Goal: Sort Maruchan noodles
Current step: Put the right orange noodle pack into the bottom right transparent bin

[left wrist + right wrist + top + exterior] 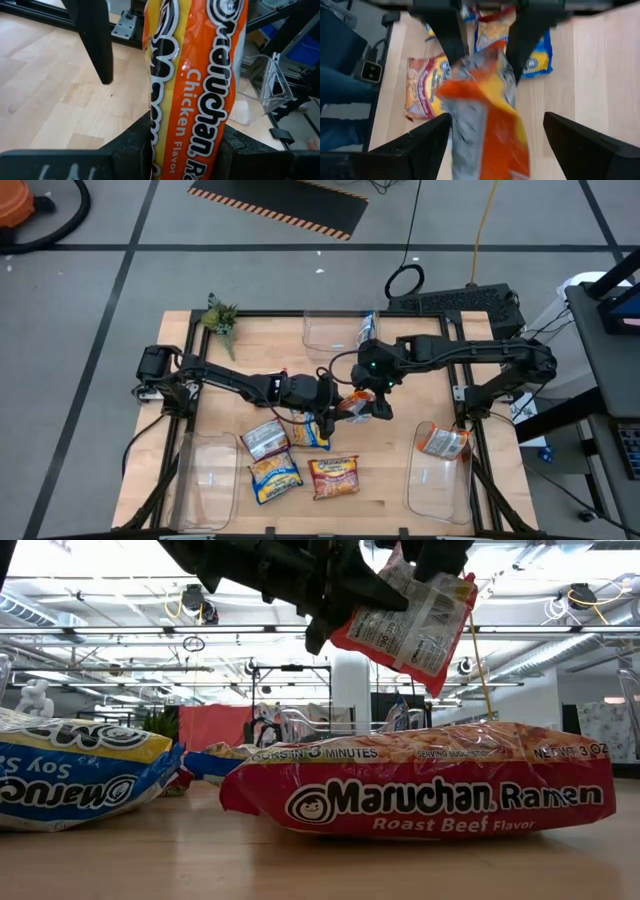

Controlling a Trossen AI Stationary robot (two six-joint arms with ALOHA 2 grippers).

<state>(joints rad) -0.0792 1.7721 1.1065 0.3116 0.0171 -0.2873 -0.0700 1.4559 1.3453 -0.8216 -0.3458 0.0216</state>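
Light: bright, even, from ceiling strips (120, 630) seen in the low view.
Glare: sheen on orange packet (200, 90).
Blur: right wrist view smeared; bench (400, 470) sharp.

Robotics lab or workshop, wooden table (400, 480) in metal frame, taped concrete floor (90, 290), exposed ceiling lights (90, 615)

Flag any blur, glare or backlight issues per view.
Right wrist view: the held orange packet is smeared by blur, but the packets on the table behind it are fairly sharp. Left wrist view: sharp, with small glare spots on the Chicken Flavor packet. Low view: bright ceiling lights backlight the arms; the Roast Beef packet is crisp.
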